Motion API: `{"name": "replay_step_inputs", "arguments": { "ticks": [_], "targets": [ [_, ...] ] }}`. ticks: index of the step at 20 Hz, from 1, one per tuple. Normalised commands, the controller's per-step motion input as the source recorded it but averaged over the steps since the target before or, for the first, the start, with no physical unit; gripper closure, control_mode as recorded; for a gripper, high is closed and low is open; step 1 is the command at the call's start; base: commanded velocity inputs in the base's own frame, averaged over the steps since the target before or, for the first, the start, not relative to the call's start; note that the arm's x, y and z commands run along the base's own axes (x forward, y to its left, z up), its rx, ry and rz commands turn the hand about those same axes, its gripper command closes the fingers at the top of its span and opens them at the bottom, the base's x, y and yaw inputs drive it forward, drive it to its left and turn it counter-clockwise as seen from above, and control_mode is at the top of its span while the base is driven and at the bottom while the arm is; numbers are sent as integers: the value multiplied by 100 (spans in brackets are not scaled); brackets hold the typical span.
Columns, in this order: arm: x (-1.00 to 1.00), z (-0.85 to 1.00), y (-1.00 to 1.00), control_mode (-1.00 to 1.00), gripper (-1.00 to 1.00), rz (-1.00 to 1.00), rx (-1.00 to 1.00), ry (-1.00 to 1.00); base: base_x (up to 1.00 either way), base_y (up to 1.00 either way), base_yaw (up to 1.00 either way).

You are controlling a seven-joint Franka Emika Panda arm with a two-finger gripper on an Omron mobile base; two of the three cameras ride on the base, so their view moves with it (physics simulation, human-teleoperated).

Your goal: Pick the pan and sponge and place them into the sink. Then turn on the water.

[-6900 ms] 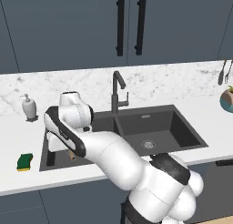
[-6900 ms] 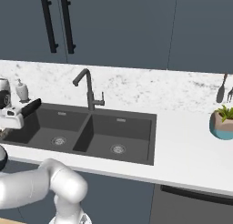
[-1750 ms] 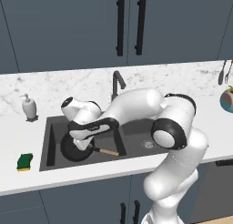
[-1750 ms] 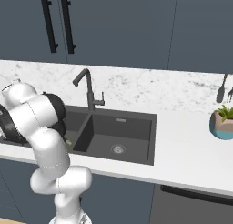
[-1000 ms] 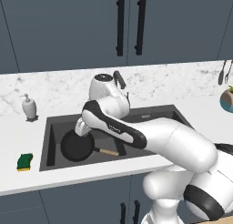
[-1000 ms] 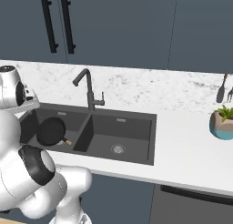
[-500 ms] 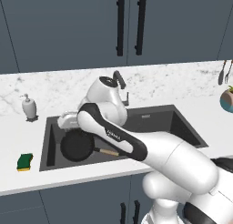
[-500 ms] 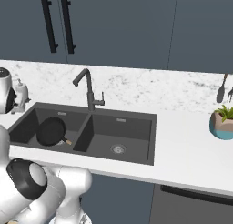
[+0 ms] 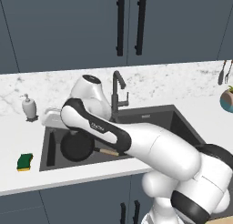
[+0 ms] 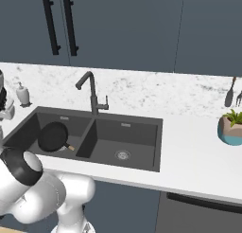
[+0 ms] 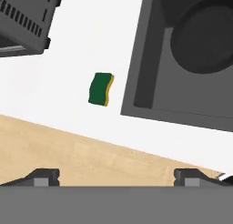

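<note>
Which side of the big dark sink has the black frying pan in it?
The basin nearer the white soap dispenser: the round black frying pan lies there, while the other basin of the dark grey sink shows just its round metal drain.

Even, soft rendered light fills all views with no glare, the sink [image 9: 182,123] basins staying dim toward seven o'clock, shadows faint, edges slightly soft from low resolution, and no visible lens distortion.
</note>
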Motion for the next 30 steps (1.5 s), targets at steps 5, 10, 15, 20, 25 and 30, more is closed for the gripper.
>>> {"name": "replay_step_inputs", "arguments": {
  "ticks": [5,10,15,20,25,30],
  "targets": [
    [-5,-23,47,-100,-100,-12,-3,6,0,0,0],
    [0,-27,39,-100,-100,-7,-4,4,0,0,0],
    [0,-8,40,-100,-100,-5,-2,11,0,0,0],
    [4,-7,36,-100,-100,-4,-8,13,0,0,0],
    [7,-15,44,-100,-100,-3,-29,15,0,0,0],
    [24,-32,33,-100,-100,0,-17,2,0,0,0]
  ]
}}
